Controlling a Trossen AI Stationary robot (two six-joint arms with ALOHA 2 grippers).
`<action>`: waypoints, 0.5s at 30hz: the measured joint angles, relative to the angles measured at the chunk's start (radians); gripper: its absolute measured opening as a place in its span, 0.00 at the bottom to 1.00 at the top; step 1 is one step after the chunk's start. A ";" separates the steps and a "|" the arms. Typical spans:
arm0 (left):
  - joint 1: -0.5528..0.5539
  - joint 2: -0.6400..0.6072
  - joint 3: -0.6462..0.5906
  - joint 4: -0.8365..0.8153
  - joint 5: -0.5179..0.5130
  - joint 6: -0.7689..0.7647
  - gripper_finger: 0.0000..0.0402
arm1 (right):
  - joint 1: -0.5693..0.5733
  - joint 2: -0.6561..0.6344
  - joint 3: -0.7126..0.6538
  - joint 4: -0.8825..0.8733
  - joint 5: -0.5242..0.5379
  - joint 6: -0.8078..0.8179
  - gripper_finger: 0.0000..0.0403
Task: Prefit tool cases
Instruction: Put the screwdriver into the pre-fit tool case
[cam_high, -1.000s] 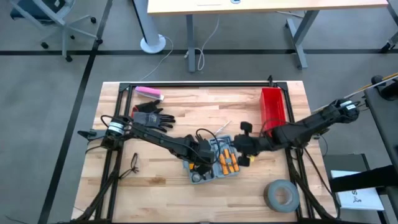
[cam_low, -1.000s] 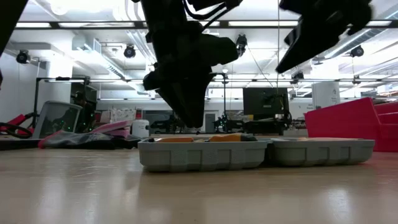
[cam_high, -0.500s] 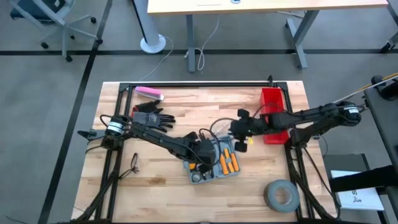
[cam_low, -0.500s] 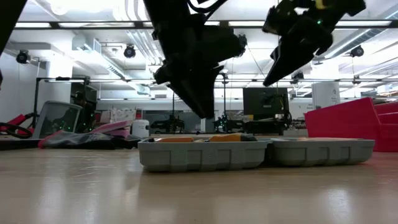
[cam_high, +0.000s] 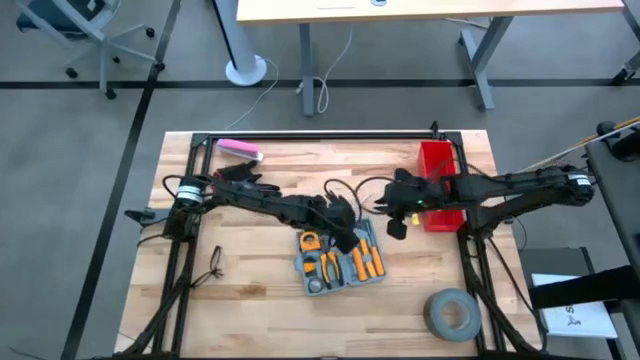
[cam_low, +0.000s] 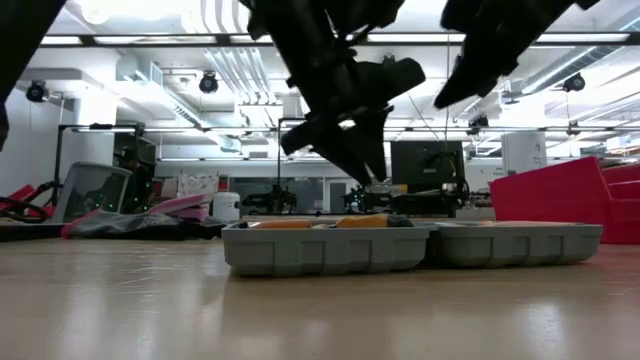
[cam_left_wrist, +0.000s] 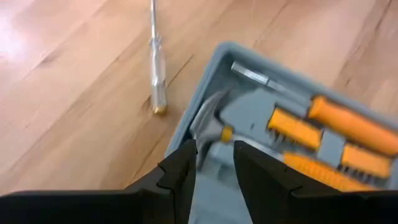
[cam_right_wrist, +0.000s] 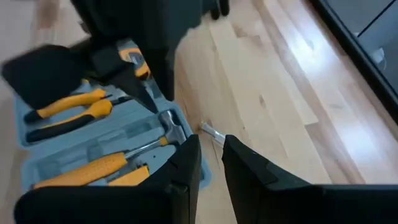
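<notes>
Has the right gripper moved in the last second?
Yes. In the high view the right gripper has pulled back from over the tool case toward the red bin and now sits beside the bin.

Grey-blue tool case (cam_high: 340, 262) open flat mid-table, orange-handled tools and hammer seated in slots.

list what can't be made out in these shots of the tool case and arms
- Case, high view: its upper edge is hidden under the left gripper.
- Case interior, low view: only the side walls show, so the slots are hidden.
- Screwdriver, left wrist view: its tip is cut off by the picture edge.
- Right gripper, high view: too small to read its jaws.
- Red bin, high view: partly covered by the right arm, contents unclear.
</notes>
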 joint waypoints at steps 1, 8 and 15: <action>0.008 0.002 0.000 0.018 0.014 0.001 0.29 | 0.000 -0.021 0.000 -0.015 0.000 0.004 0.12; 0.052 0.011 0.001 0.118 0.088 0.001 0.33 | 0.000 -0.148 0.000 -0.120 0.017 0.048 0.10; 0.091 0.018 0.008 0.155 0.122 -0.002 0.36 | 0.000 -0.177 0.000 -0.128 -0.021 0.065 0.13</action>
